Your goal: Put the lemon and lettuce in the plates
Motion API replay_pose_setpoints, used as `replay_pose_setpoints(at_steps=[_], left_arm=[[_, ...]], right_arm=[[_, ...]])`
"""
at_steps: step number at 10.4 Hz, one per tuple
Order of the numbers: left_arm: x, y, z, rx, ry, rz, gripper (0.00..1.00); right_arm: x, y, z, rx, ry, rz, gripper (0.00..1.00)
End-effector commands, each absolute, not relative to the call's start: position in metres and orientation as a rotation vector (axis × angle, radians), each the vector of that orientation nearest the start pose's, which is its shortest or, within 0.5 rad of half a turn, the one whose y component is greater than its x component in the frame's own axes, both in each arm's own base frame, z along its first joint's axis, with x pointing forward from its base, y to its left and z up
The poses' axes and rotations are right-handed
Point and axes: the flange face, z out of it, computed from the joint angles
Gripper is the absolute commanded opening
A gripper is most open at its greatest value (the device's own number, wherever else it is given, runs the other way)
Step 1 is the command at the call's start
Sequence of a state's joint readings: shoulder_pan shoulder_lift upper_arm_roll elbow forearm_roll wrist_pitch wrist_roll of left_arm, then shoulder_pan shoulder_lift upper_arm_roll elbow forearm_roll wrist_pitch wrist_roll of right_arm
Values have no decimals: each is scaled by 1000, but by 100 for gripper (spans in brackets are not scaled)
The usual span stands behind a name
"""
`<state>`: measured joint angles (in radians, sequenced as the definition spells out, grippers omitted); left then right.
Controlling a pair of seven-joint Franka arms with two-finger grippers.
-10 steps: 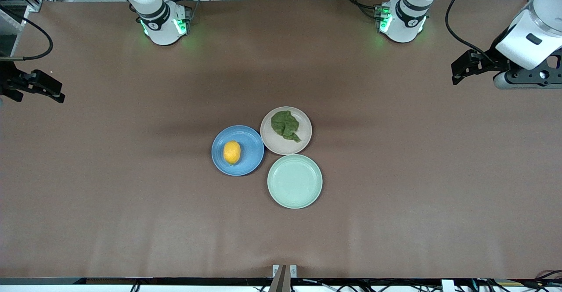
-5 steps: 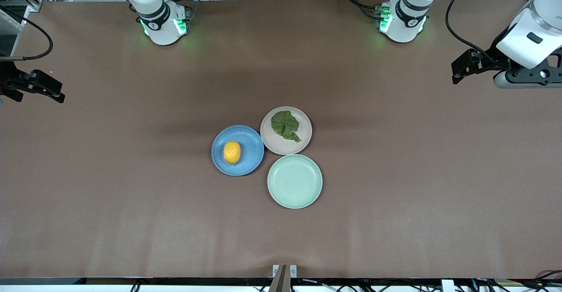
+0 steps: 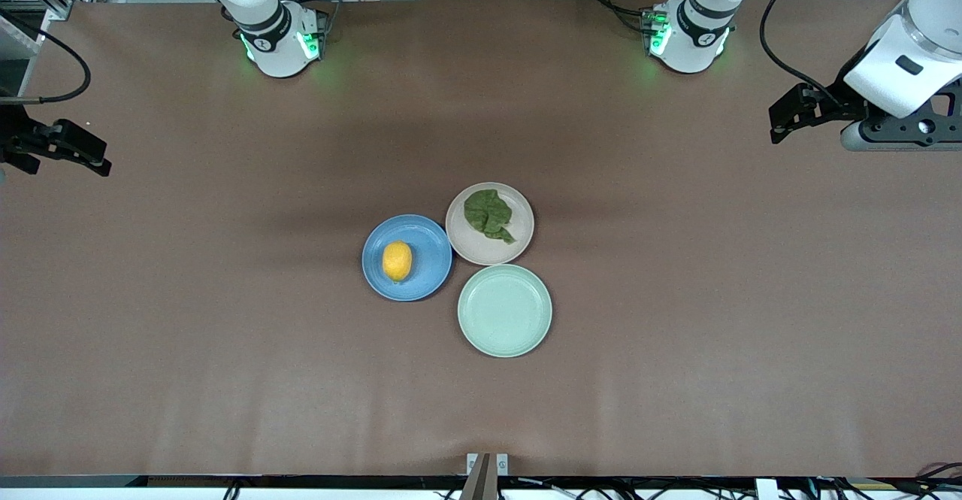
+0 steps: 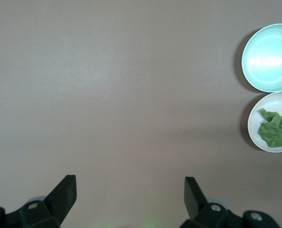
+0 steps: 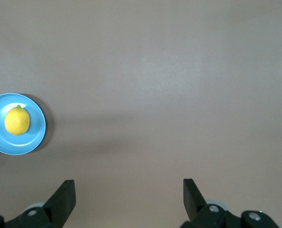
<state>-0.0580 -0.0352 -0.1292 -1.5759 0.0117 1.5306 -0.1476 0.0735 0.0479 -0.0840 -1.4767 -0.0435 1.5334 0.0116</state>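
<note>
The lemon (image 3: 397, 261) lies in the blue plate (image 3: 428, 278) at the table's middle; both show in the right wrist view, lemon (image 5: 17, 120) in plate (image 5: 36, 137). The lettuce (image 3: 488, 215) lies in the beige-pink plate (image 3: 470, 248), touching the blue one; both show in the left wrist view, lettuce (image 4: 275, 132) in plate (image 4: 255, 118). My left gripper (image 3: 785, 116) is open and empty, up over the table's left-arm end (image 4: 130, 187). My right gripper (image 3: 90, 156) is open and empty, over the right-arm end (image 5: 129, 190).
An empty mint-green plate (image 3: 504, 310) sits nearer the front camera than the two other plates, touching the beige-pink one; it also shows in the left wrist view (image 4: 269, 58). The arm bases (image 3: 278, 41) (image 3: 688, 34) stand at the table's back edge.
The left gripper has barely moved. Nothing else has moved.
</note>
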Motion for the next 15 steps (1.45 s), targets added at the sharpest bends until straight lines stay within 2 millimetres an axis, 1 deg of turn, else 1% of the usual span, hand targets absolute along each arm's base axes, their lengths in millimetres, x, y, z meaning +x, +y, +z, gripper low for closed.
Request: replay_pose_setpoints(at_steps=[1,12,15], left_arm=[[529,-101,641,-3145,102,26,100],[531,-101,638,-3145,88,36,100],[530,-106,638,-3195,80,49,100]], right_arm=[[565,-10,641,-3179,27,-7,100],[565,-9,641,-3179,24,-7,100],[565,-10,641,-3181,25,-7,100]])
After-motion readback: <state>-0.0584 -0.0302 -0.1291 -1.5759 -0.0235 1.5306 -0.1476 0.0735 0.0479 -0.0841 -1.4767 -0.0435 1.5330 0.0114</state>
